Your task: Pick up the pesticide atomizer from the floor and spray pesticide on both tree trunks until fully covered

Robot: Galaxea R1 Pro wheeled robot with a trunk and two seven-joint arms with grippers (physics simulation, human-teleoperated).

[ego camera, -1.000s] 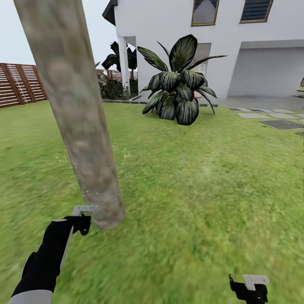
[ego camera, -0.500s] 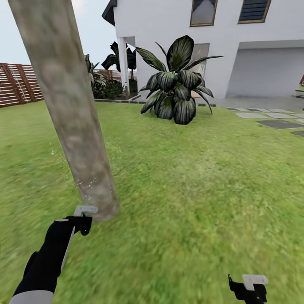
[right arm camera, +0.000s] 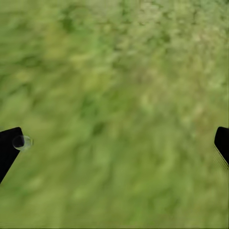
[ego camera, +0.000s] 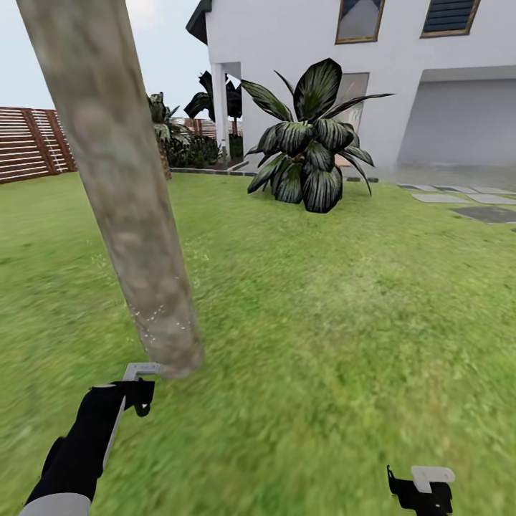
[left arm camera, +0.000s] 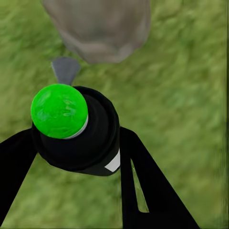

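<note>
A thick pale grey-beige tree trunk leans from the upper left down to its base in the grass, with small pale specks on its lower part. My left gripper hangs just in front of that base, shut on the pesticide atomizer, a black bottle with a bright green cap. Its grey nozzle points at the trunk base. My right gripper is low at the right over bare grass, and its fingers stand wide apart and hold nothing.
Lawn spreads to the right and ahead. A broad-leaved plant stands before the white house. Grey stepping stones lie at the far right. A brown slat fence runs at the far left.
The whole view has shifted a little, so the camera moved. The left gripper with the atomizer now sits slightly lower in the picture, still at the trunk base. The right gripper is unchanged.
</note>
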